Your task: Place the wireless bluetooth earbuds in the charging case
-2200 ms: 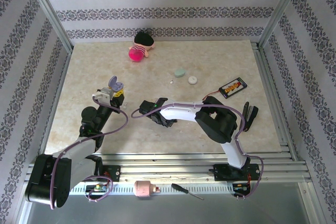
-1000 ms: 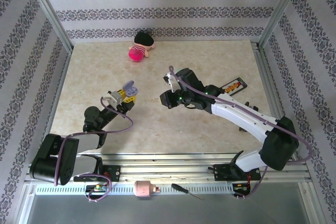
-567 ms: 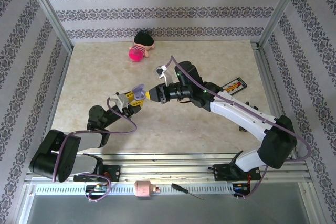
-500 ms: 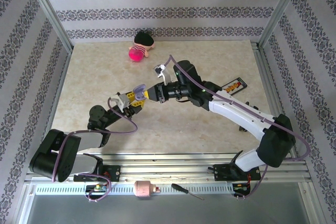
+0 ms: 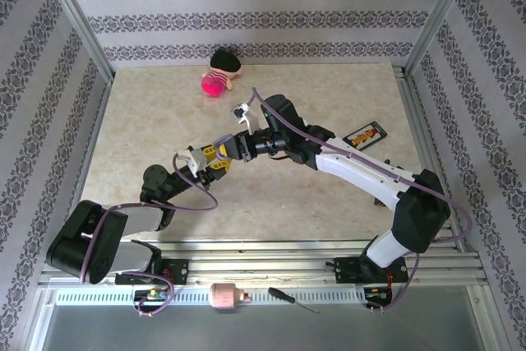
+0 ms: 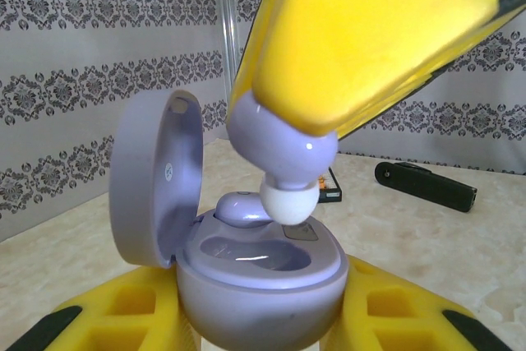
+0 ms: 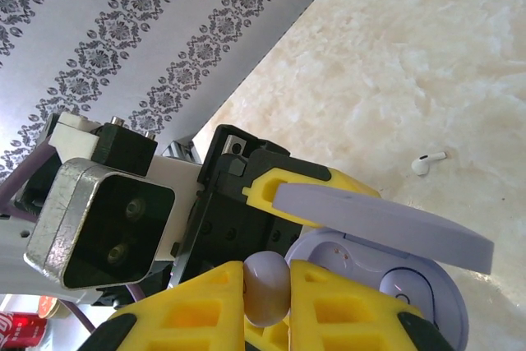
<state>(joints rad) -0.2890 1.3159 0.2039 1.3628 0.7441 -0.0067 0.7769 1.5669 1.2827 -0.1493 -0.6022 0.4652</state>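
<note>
The right gripper [image 7: 265, 281] is clenched on a lavender bud [image 6: 283, 150], its yellow pads pinching the bud's body so the white tip points down. The left gripper [image 6: 263, 326] is clamped round the base of the case [image 6: 263, 281], held upright off the table [image 7: 427, 55] with its lid [image 6: 152, 182] swung open to the left. The bud hangs right above the case, its long axis near vertical but leaning a little. Its tip is over the right part of the empty socket [image 6: 246, 252], and I cannot tell whether it touches. A second bud [image 6: 240, 207] sits in the far socket. The coming move looks like a short push straight down, with a slight shift toward the socket's middle.
</note>
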